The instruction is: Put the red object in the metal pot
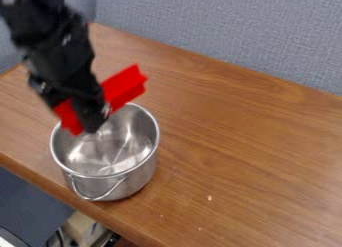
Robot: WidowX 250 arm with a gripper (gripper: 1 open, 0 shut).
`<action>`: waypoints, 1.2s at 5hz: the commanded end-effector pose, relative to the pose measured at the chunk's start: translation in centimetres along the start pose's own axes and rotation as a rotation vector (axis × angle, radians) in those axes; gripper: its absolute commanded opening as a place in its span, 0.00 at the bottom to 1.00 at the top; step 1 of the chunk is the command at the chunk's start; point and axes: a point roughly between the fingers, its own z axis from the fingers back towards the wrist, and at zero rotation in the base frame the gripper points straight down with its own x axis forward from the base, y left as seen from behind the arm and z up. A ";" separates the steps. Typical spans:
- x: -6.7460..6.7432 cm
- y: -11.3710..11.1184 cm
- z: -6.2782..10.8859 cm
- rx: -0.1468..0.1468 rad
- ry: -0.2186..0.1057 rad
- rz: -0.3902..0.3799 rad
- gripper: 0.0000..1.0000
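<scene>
The red object (pixel 118 89) is a bright red bar held tilted, one end up to the right and the other end low between the fingers. My gripper (pixel 75 115) is shut on the red object and hangs over the left part of the metal pot (pixel 127 163), just above its rim. The shiny round pot stands on the wooden table near the front left edge, with its wire handle hanging at the front. The black arm covers the pot's far left rim. No part of the bar touches the pot that I can tell.
The wooden table (pixel 241 141) stretches to the right and back of the pot. Its front edge runs diagonally close below the pot, with dark floor beyond. A grey-blue wall (pixel 267 31) stands behind the table.
</scene>
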 end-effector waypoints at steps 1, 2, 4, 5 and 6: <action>-1.4 -0.8 -1.7 0.027 0.018 0.041 0.00; -1.7 0.9 -3.7 0.033 0.062 0.035 0.00; -1.4 2.9 -6.1 0.027 0.067 0.089 1.00; -1.3 3.0 -7.9 0.044 0.075 0.121 1.00; -1.5 2.0 -8.1 0.038 0.073 0.105 0.00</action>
